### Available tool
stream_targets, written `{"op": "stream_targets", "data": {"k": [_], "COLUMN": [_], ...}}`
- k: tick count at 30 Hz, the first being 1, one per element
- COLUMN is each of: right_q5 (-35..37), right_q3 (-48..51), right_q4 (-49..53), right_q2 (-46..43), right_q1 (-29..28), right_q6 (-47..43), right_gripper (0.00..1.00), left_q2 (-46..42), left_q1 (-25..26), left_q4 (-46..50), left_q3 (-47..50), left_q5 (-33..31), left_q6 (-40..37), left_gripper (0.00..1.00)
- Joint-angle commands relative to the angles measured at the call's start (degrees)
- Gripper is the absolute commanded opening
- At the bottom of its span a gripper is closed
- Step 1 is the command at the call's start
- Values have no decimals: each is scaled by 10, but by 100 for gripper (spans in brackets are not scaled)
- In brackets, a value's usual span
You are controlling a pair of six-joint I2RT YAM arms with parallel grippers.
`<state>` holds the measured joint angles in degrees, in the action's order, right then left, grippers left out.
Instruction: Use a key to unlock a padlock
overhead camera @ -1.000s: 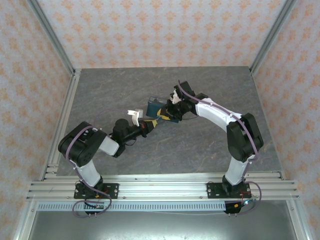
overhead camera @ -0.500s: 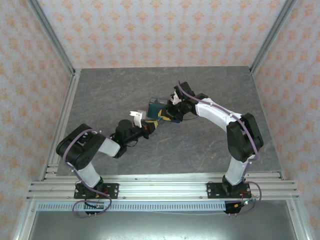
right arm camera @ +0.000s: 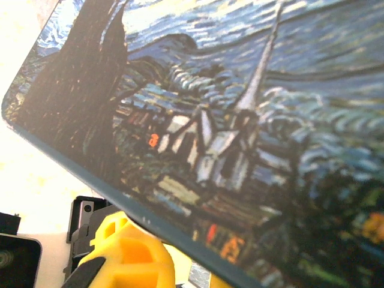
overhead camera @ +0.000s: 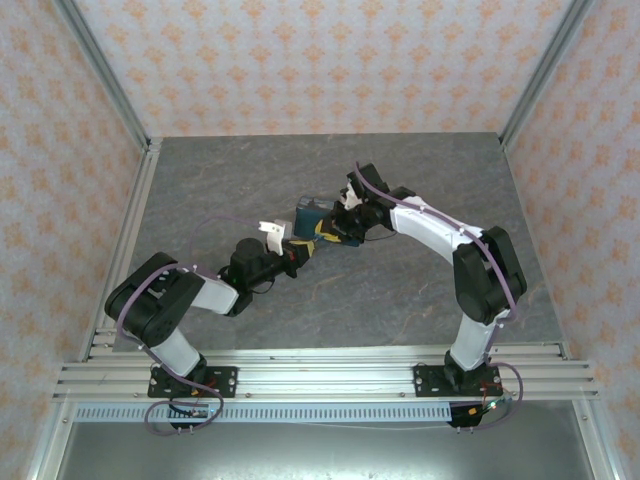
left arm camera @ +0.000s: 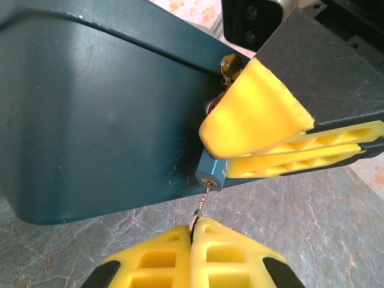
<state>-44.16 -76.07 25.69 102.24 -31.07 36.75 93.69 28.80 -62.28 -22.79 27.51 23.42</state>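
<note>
Grey stone-look tabletop [overhead camera: 250, 170] (peach floral-patterned walls [overhead camera: 320, 60] around)

Grey marbled table [overhead camera: 200, 180]; painted tin [overhead camera: 312, 212] held above it.

padlock [left arm camera: 210, 172] largely hidden, key [left arm camera: 200, 207] mostly hidden
</note>
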Motion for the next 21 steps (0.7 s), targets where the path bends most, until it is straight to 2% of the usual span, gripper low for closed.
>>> {"op": "stream_targets", "data": {"k": [1,13,21], "right_q5": [-42,-40,-38], "right_q3": [5,9,18], "right_q4": [-21,-2,-9], "right_q2": [-26,-22,-19], "right_q1": [-6,-7,-14], "right_q6": [12,1,2], "right_gripper": [0,0,0], "left_q2": [-19,-19,4], "left_q1": [3,6,5], "left_q4": [-22,-24,-60], "left_q3": [0,-14,-31], "left_q5": [-17,-12,19], "left_q6": [-18,-18,26], "left_gripper": [0,0,0]}}
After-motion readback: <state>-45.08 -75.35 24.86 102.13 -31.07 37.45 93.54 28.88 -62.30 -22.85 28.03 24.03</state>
